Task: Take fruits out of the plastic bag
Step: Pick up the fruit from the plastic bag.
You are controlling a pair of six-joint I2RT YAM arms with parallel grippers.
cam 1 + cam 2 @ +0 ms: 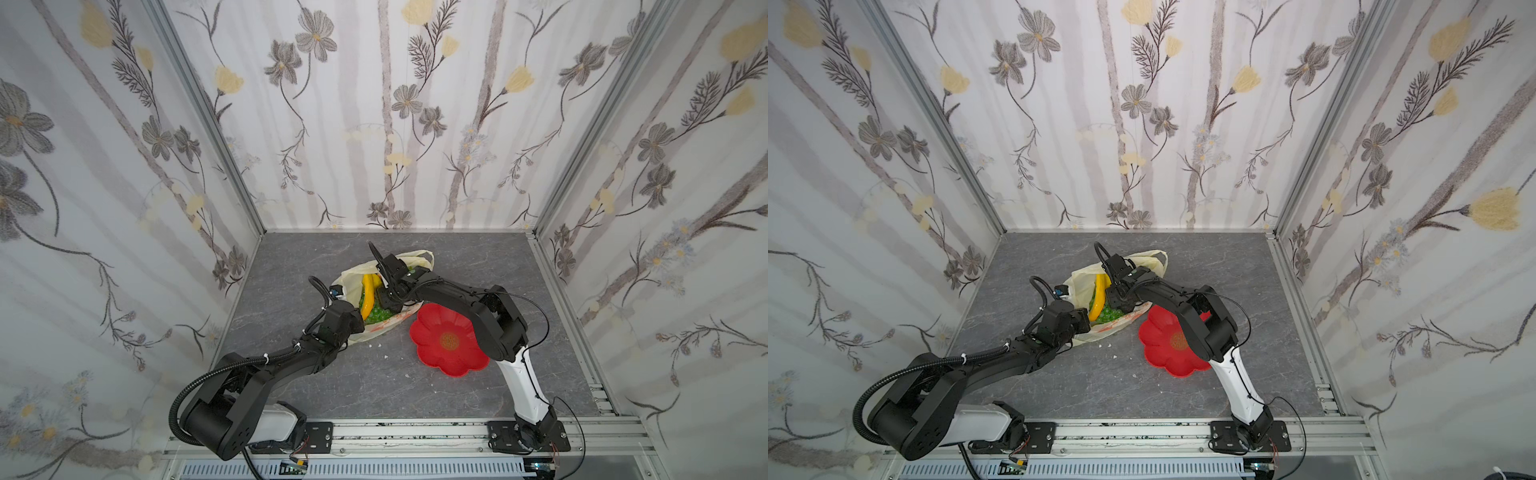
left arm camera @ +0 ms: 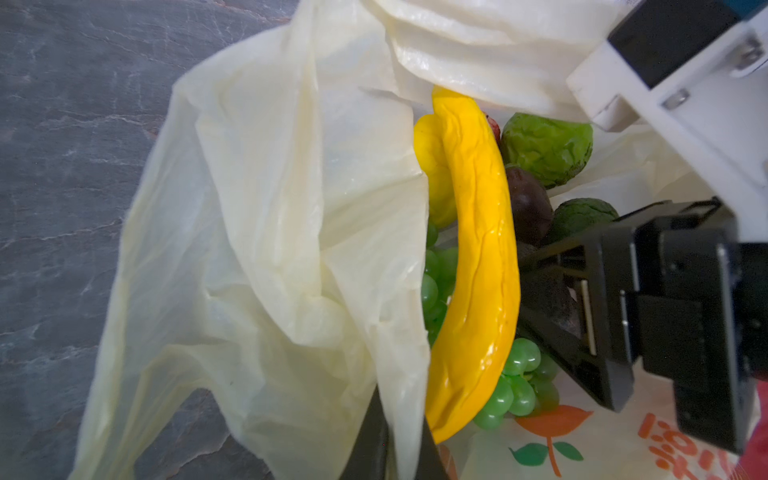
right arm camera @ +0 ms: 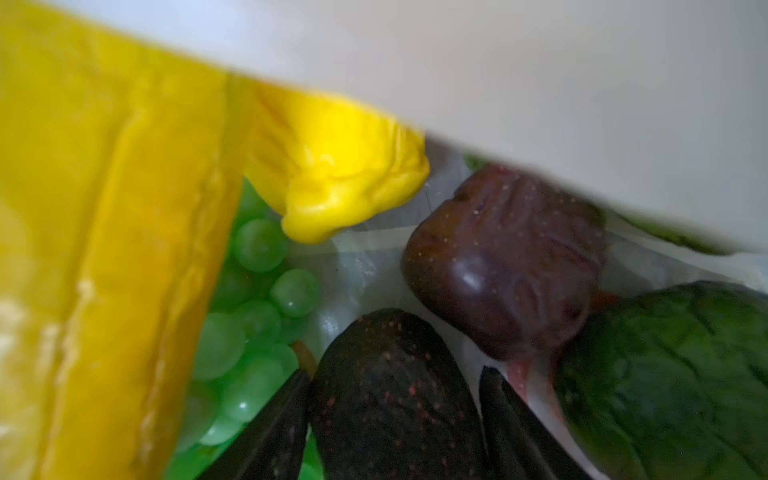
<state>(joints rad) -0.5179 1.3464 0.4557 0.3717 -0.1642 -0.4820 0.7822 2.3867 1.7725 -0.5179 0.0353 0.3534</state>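
Observation:
The pale-yellow plastic bag (image 1: 353, 278) (image 1: 1084, 282) lies open mid-table. My left gripper (image 2: 401, 419) (image 1: 357, 322) is shut on the bag's near edge (image 2: 270, 208), holding the mouth open. Inside lie a yellow banana (image 2: 478, 249) (image 1: 368, 295), green grapes (image 2: 515, 382), a lemon (image 2: 432, 174), a bumpy green citrus (image 2: 544, 149) and a dark brown piece (image 3: 507, 257). My right gripper (image 3: 395, 374) (image 2: 552, 303) reaches into the bag, its two fingers pressed against either side of the dark avocado (image 3: 390, 415).
A red flower-shaped plate (image 1: 440, 336) (image 1: 1163, 340) sits just right of the bag, partly under my right arm. Small white crumbs (image 1: 386, 357) dot the grey tabletop in front of the bag. Flower-patterned walls enclose the table on three sides.

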